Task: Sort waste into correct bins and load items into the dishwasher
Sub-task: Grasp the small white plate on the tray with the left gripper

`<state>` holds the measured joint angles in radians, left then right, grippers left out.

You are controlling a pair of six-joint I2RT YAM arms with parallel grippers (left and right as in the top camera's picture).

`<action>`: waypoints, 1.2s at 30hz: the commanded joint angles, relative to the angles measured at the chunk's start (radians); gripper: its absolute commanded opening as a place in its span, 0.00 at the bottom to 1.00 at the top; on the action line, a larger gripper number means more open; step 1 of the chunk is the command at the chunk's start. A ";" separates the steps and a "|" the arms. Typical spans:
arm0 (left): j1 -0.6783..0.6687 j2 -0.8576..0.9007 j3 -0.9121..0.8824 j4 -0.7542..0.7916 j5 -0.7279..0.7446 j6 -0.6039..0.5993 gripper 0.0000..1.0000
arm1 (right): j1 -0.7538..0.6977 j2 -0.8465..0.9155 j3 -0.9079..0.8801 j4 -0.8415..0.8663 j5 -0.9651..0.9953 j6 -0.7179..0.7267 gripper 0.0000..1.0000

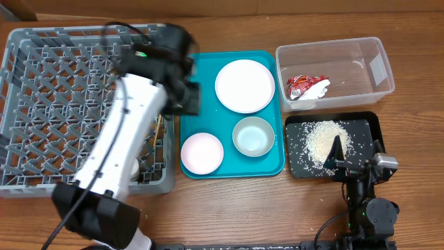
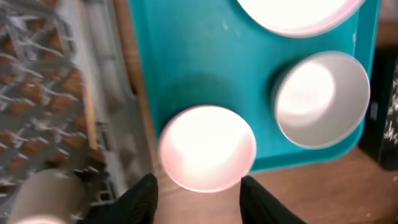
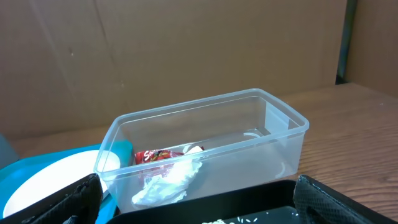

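Chopsticks [image 2: 91, 112] lie in the rack [image 1: 41, 83], long axis near-to-far; left gripper [image 2: 198, 186] and right gripper [image 3: 199, 190] gape empty.

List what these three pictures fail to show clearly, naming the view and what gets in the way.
Chopsticks: overhead, mostly under the left arm; blurred in the left wrist view.
Rack, its middle: overhead, covered by that arm.
Left gripper: overhead, fingers lost under its blurred wrist.
Rice: right wrist view, cut off by the bottom edge.
Large plate: left wrist view, cut off by the top edge.
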<state>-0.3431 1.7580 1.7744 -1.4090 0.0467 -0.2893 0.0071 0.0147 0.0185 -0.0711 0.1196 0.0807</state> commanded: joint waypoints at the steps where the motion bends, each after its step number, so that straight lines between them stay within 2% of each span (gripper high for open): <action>1: -0.116 0.002 -0.098 -0.001 -0.155 -0.214 0.39 | -0.003 -0.012 -0.011 0.006 0.010 -0.003 1.00; 3: -0.146 0.002 -0.166 0.008 -0.211 -0.298 0.41 | -0.003 -0.012 -0.011 0.006 0.010 -0.003 1.00; 4: -0.150 0.002 -0.188 0.018 -0.213 -0.303 0.43 | -0.003 -0.012 -0.011 0.006 0.010 -0.003 1.00; 6: -0.146 0.003 -0.271 0.075 -0.185 -0.301 0.44 | -0.003 -0.012 -0.011 0.006 0.010 -0.003 1.00; 9: -0.148 0.002 -0.337 0.141 -0.111 -0.274 0.39 | -0.003 -0.012 -0.011 0.006 0.010 -0.003 1.00; 14: -0.148 0.002 -0.420 0.161 -0.174 -0.341 0.40 | -0.003 -0.012 -0.011 0.006 0.010 -0.003 1.00; 21: -0.122 0.003 -0.525 0.254 -0.211 -0.333 0.40 | -0.003 -0.012 -0.011 0.006 0.010 -0.003 1.00; 27: -0.115 0.003 -0.637 0.345 -0.211 -0.317 0.36 | -0.003 -0.012 -0.011 0.006 0.010 -0.003 1.00; 33: -0.117 0.003 -0.652 0.404 -0.177 -0.305 0.29 | -0.003 -0.012 -0.011 0.006 0.010 -0.003 1.00; 36: -0.116 0.003 -0.652 0.412 -0.151 -0.282 0.15 | -0.003 -0.012 -0.011 0.006 0.010 -0.003 1.00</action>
<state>-0.4622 1.7618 1.1244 -1.0004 -0.1303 -0.5926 0.0071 0.0147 0.0185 -0.0715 0.1200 0.0807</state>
